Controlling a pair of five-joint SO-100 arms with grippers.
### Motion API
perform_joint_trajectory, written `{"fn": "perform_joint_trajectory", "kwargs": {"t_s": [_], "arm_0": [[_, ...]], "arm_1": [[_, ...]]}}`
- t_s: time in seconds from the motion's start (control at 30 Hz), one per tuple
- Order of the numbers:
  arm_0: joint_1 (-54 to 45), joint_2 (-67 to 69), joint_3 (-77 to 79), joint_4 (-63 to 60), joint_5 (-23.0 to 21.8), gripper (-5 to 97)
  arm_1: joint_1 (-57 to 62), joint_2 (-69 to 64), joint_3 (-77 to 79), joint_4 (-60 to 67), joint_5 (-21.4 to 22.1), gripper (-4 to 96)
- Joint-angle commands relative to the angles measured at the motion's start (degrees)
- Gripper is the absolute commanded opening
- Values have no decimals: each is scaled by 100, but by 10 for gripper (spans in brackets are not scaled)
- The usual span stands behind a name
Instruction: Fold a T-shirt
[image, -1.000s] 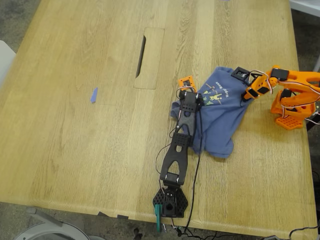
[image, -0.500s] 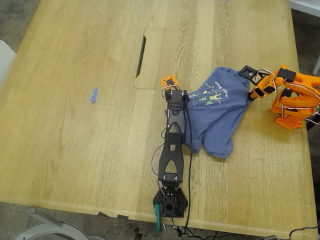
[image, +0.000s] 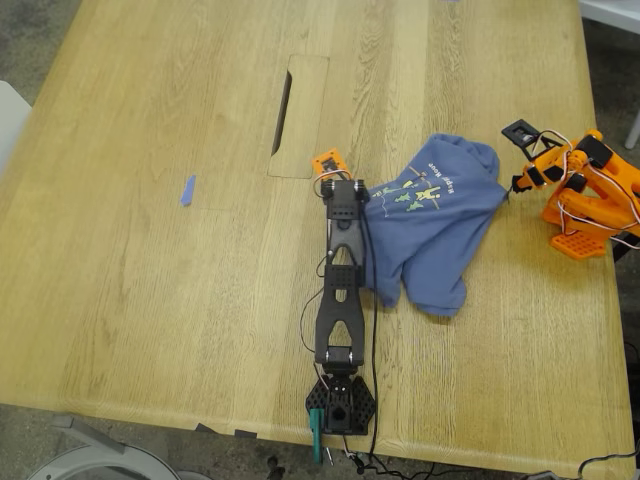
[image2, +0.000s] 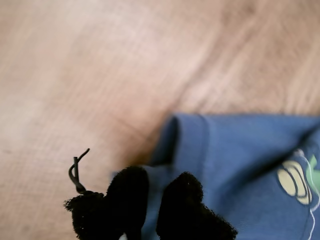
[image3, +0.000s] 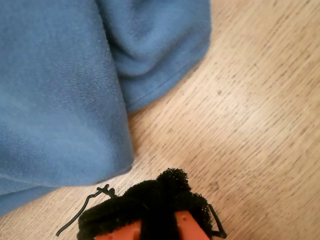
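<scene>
You see a wooden worktop (image: 150, 300) with the T-shirt (image: 430, 225) lying crumpled toward its edge at the exterior view's right, printed side up. The black arm (image: 340, 290) stretches from the near edge up to the shirt's sleeve, where my first gripper (image2: 155, 200) has its padded tips pinched on the T-shirt's hem. My second gripper (image3: 160, 200), on the orange arm (image: 590, 195) at the exterior view's right edge, sits just off the cloth with its pads pressed together on nothing. A small blue tape strip (image: 187, 190) and a narrow slot (image: 283, 112) lie well apart from the shirt.
</scene>
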Motion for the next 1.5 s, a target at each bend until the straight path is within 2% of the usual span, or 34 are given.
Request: {"fn": "perform_joint_trajectory", "kwargs": {"t_s": [0.0, 0.13, 0.47, 0.73, 0.87, 1.2, 1.47], "arm_0": [[-308, 1811, 545, 123, 0, 98], [-475, 2786, 1758, 123, 26, 98], [-1318, 4386, 3674, 123, 167, 95], [-2347, 7945, 8481, 26, 272, 95], [-2689, 9448, 10195, -352, 246, 93], [-3911, 12393, 12999, -905, 246, 90], [-4623, 14036, 14511, -1380, 237, 90]], "arm_1": [[220, 62, -123, 35, -44, -1], [686, 97, -185, 255, -123, -1], [2136, 387, -149, 396, -431, -1], [2900, 413, -229, 510, -545, 0], [3103, 352, -53, 360, -642, 0], [3973, 914, 800, 185, -844, 0], [4271, 1028, 1099, -264, -932, 0]]}}
